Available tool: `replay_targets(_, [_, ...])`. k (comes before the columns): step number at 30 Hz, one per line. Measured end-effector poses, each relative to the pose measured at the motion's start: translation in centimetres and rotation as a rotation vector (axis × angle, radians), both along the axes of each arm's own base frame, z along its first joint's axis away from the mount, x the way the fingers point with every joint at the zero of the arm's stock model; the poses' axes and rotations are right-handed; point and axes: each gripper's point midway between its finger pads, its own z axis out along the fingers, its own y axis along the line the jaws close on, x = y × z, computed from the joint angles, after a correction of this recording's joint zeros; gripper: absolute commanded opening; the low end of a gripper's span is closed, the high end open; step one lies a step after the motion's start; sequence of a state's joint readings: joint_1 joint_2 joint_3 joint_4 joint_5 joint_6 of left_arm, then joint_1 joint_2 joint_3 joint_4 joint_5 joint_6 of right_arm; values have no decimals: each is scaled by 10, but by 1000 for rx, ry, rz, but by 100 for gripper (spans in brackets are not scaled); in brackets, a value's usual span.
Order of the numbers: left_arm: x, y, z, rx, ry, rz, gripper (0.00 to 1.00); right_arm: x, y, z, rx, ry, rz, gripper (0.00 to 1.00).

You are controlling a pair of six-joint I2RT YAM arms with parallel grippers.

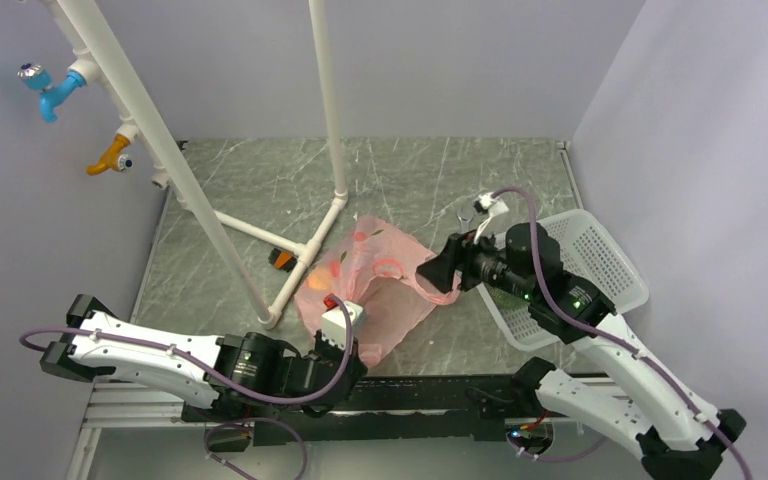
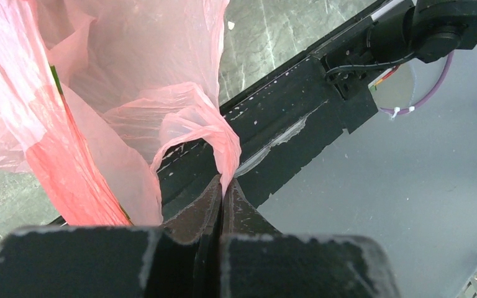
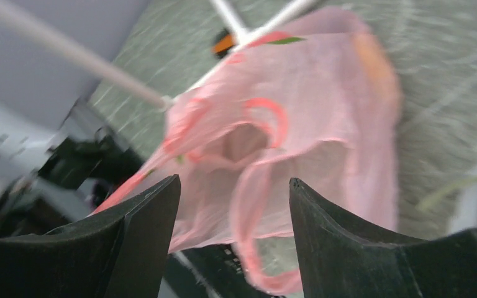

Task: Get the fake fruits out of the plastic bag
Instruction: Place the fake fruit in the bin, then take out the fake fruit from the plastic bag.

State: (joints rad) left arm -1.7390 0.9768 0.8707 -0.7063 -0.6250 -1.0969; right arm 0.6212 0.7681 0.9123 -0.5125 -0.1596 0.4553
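- The plastic bag (image 1: pixel 390 300) lies crumpled on the marbled table (image 1: pixel 260 180) between the two arms, against the foot of the white pipe frame (image 1: pixel 325 80).
- The left gripper (image 2: pixel 223 186) is clenched on a twisted fold at the bag's near edge.
- The right gripper (image 3: pixel 235 205) stands released at the bag's right side, fingers wide apart, with a loop handle (image 3: pixel 243 223) hanging between them.
- An orange fruit (image 1: pixel 317 281) glows through the film, inside the bag.
- A white mesh basket (image 1: pixel 610 250) sits under the right arm.

You see one plastic bag (image 1: pixel 385 292), one orange fruit (image 1: pixel 316 281) visible through it, one mesh basket (image 1: pixel 615 262), one brush (image 1: pixel 282 259), two taps (blue tap (image 1: pixel 55 92), orange tap (image 1: pixel 109 156)) and two grippers (left gripper (image 2: pixel 223 186), right gripper (image 3: pixel 235 183)).
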Motion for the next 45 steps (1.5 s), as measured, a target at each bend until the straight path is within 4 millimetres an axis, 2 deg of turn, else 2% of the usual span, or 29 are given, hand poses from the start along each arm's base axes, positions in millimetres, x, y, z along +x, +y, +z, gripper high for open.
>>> replay_targets(6, [1,6,-5,29,1,7,0,-53,61,45,76,-94,303,64])
replay_targets(8, [2,10,-6,40,2,11,0,-67,78,48,80,-112,381,64])
replay_targets(11, [3,16,-7,54,3,16,0,-99,109,33,32,-114,509,62])
replay_targets(13, [3,18,-7,55,5,17,0,-113,127,9,-30,-99,558,59])
replay_targets(15, [3,21,-6,54,9,22,0,-119,136,-21,-99,-74,562,49])
replay_targets(16, [3,22,-5,50,13,26,0,-116,136,-38,-140,-58,537,43])
replay_targets(18, [3,25,-4,46,19,31,0,-105,130,-70,-215,-29,463,38])
replay_targets(20, [3,27,-4,40,27,38,0,-94,122,-93,-257,-16,383,34])
replay_targets(22, [3,29,-5,38,34,44,0,-85,118,-104,-266,-21,323,31])
replay_targets(25, [4,34,-11,46,40,51,0,-73,118,-116,-263,-41,248,27])
replay_targets(30, [4,38,-14,56,45,60,0,-40,129,-132,-262,-63,79,27])
replay_targets(36, [4,40,-16,62,51,69,0,-1,142,-143,-214,-94,-79,34])
replay_targets(41, [4,39,-18,72,51,70,0,16,158,-158,-185,-124,-139,35])
replay_targets(45, [3,37,-23,94,47,68,0,29,168,-180,-191,-117,-172,39])
